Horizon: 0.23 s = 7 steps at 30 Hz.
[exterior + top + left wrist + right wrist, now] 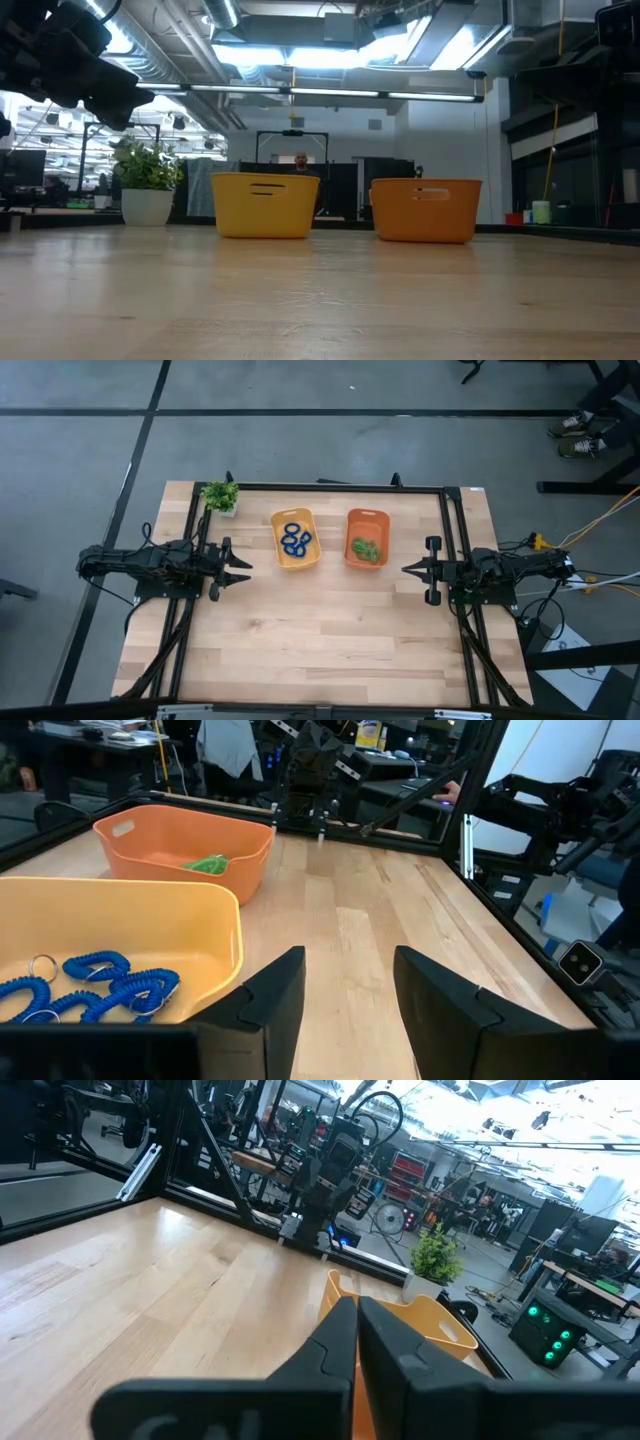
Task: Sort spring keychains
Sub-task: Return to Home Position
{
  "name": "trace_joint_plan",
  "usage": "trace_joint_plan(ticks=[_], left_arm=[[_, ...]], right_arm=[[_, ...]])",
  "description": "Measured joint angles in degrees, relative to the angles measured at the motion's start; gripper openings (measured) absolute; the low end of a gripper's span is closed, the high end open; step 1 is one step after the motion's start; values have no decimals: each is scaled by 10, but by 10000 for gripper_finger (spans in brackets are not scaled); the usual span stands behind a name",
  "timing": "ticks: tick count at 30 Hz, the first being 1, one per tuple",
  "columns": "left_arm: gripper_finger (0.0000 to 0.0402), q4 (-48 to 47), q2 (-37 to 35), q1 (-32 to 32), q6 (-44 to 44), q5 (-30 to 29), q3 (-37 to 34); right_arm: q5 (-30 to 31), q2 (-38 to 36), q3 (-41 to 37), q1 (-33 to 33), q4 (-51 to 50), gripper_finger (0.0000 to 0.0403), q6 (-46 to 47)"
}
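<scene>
From above, my left claw (246, 571) hangs near the worktop's (320, 630) left edge and my right claw (406, 570) near its right edge. Blue keychains (296, 540) lie in the yellow bin (295, 513) and green keychains (368, 550) in the orange bin (368, 513) just beside it, both toward the far edge. A plant (220, 495) stands at the far left corner.

From table height, both bins stand upright, slightly apart.

My left wrist view shows that claw's fingers (275, 995) spread, holding nothing.

My right wrist view shows that claw's fingers (335, 1345) pressed together, empty.
</scene>
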Motion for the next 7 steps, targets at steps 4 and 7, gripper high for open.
trace_joint_plan(ticks=[4, 7], left_arm=[[152, 0, 0, 0, 0, 0, 0], [151, 0, 0, 0, 0, 0, 0]], right_arm=[[0, 0, 0, 0, 0, 16, 0], [0, 0, 0, 0, 0, 16, 0]])
